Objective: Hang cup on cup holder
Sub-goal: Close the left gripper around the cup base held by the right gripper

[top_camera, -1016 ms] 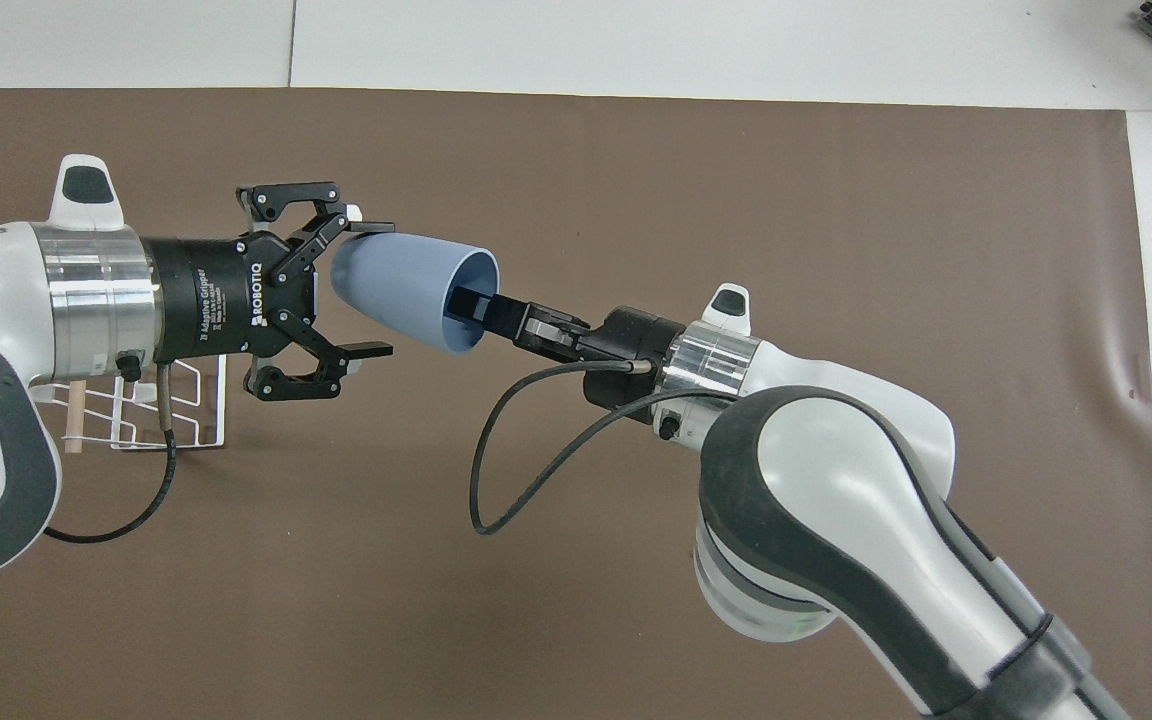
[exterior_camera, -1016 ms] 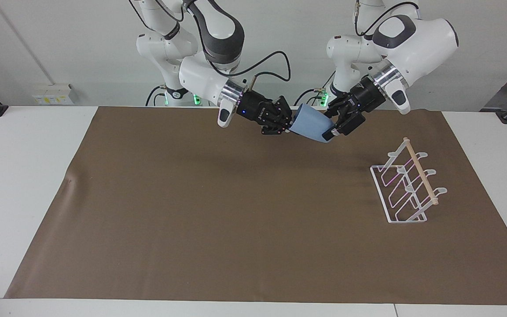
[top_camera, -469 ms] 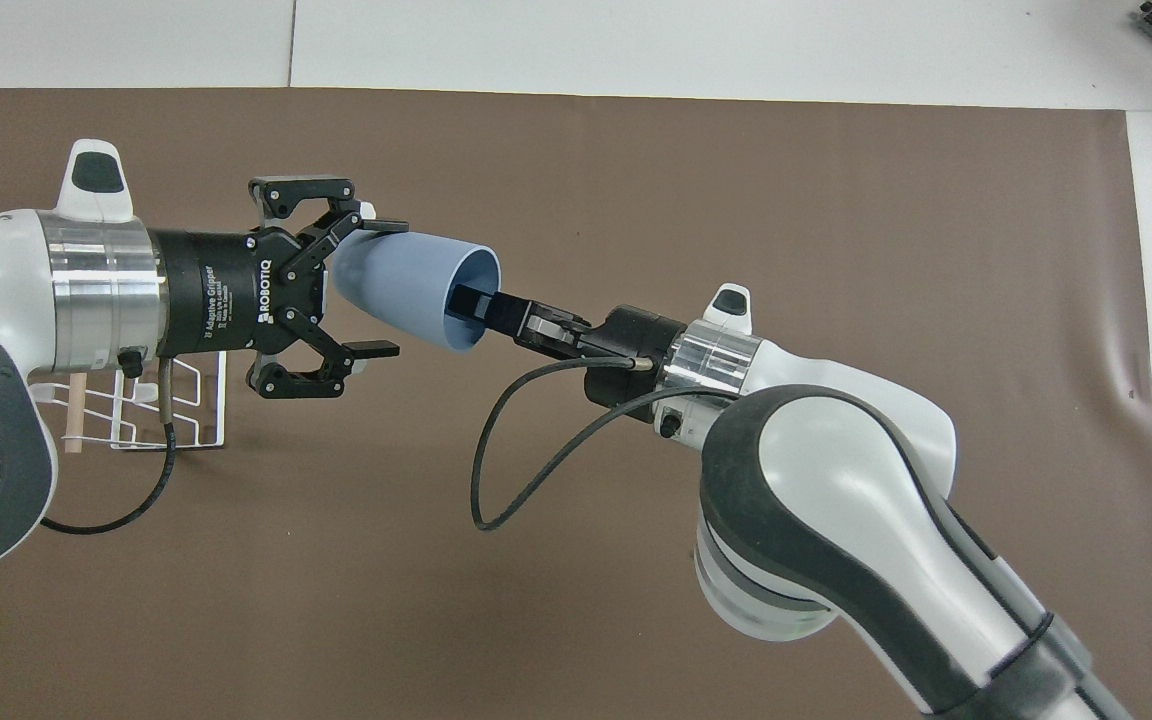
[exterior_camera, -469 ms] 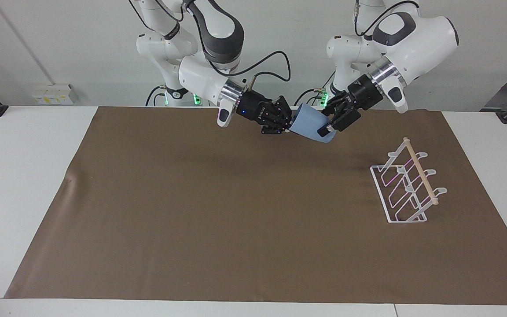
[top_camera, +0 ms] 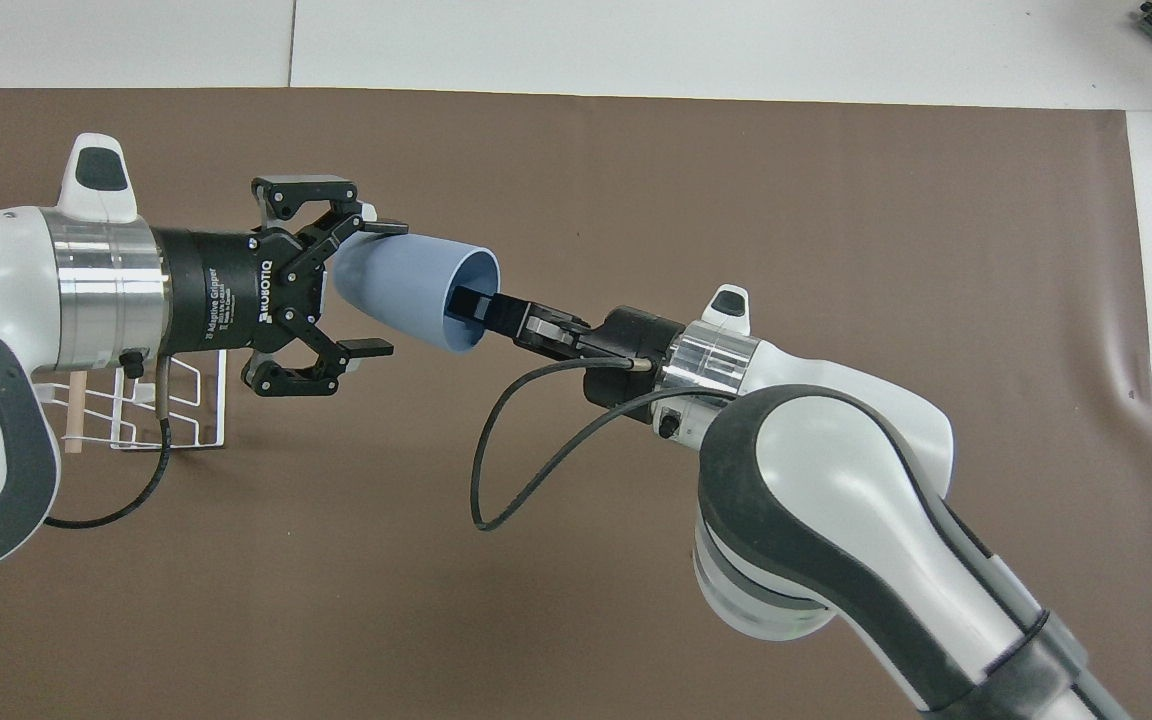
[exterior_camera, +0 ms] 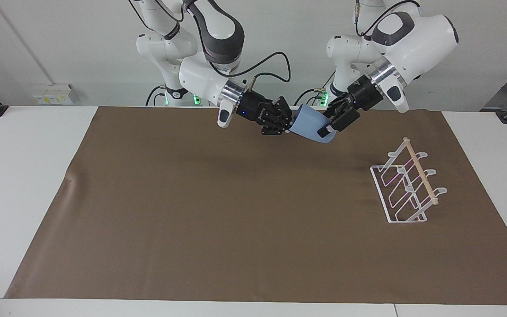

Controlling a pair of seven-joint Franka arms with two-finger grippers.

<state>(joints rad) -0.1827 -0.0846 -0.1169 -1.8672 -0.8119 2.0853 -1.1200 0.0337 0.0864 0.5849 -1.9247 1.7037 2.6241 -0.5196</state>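
Observation:
The light-blue cup (exterior_camera: 310, 125) is held in the air on its side over the brown mat, near the robots' edge; it also shows in the overhead view (top_camera: 406, 285). My right gripper (exterior_camera: 286, 123) is shut on the cup's rim, with one finger inside the mouth (top_camera: 471, 305). My left gripper (exterior_camera: 329, 125) is open, its fingers either side of the cup's closed end (top_camera: 376, 288); one finger stands clear of the wall. The white wire cup holder (exterior_camera: 407, 189) with a wooden rod stands on the mat toward the left arm's end, partly hidden under the left arm in the overhead view (top_camera: 166, 420).
A brown mat (exterior_camera: 192, 220) covers most of the white table (exterior_camera: 16, 176). A black cable loops from the right wrist (top_camera: 506, 450) over the mat.
The left gripper has slid a little further along the cup's closed end. The cup and the right gripper have stayed put.

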